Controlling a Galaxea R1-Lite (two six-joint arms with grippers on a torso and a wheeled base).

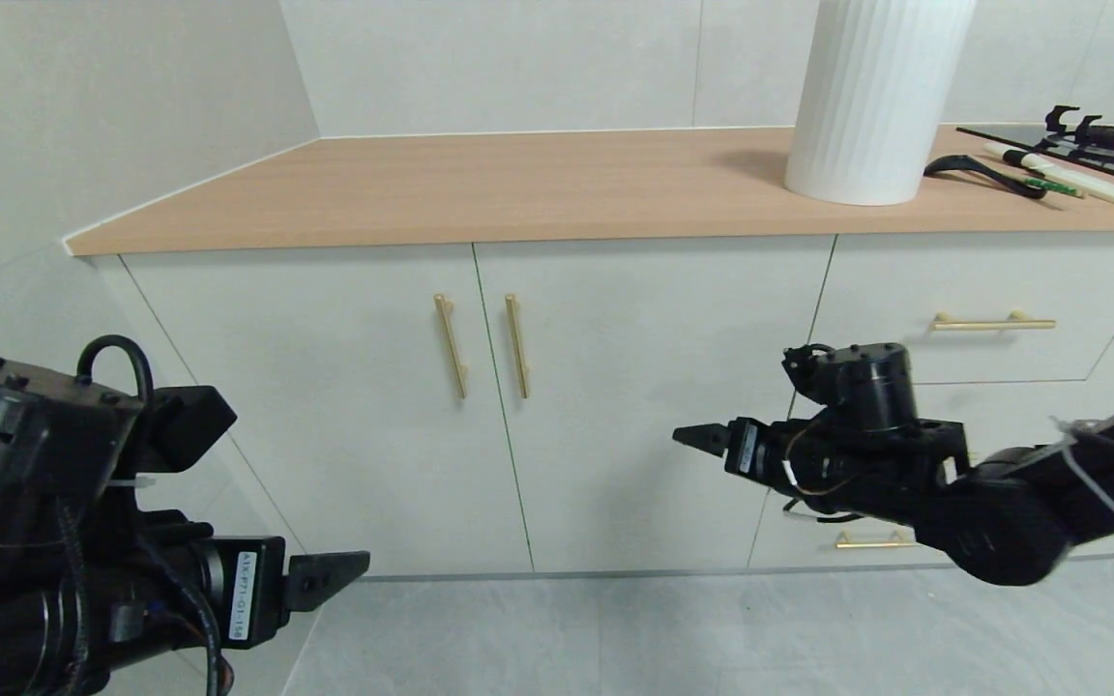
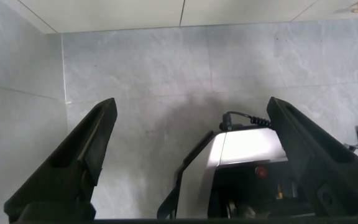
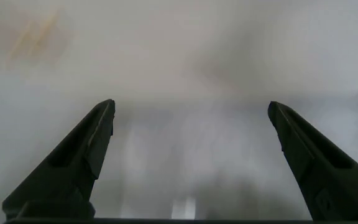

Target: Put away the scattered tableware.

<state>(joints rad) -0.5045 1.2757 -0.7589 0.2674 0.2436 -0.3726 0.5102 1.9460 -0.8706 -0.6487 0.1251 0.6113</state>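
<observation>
Three or so pieces of tableware lie at two o'clock in the head view, on the far right of the wooden surface [image 1: 518,184]: a black ladle [image 1: 987,174], a long white utensil [image 1: 1089,184] and a small green piece [image 1: 1055,186] between them, too small to tell what it is.

- Neighbours: a tall white ribbed vase [image 1: 871,97] just beside the ladle at its nine o'clock; a black stove [image 1: 1113,140] at one o'clock, near the utensil.
- Below: cupboard doors with gold handles [image 1: 516,346]; a drawer handle [image 1: 992,321] under the vase.
- Right pincer [image 3: 190,106]: spread wide, holding nothing, low before the cupboard front, well below the surface.
- Left pincer [image 2: 190,106]: spread wide, holding nothing, at seven o'clock over the floor.

Hazards, as judged:
- An arm coming in from nine o'clock may knock the vase over.
- A rise taken too near may strike the surface edge.
- Flat, thin pieces may skid from a closing pincer toward the stove.
- The overlapping pieces may drag together.
</observation>
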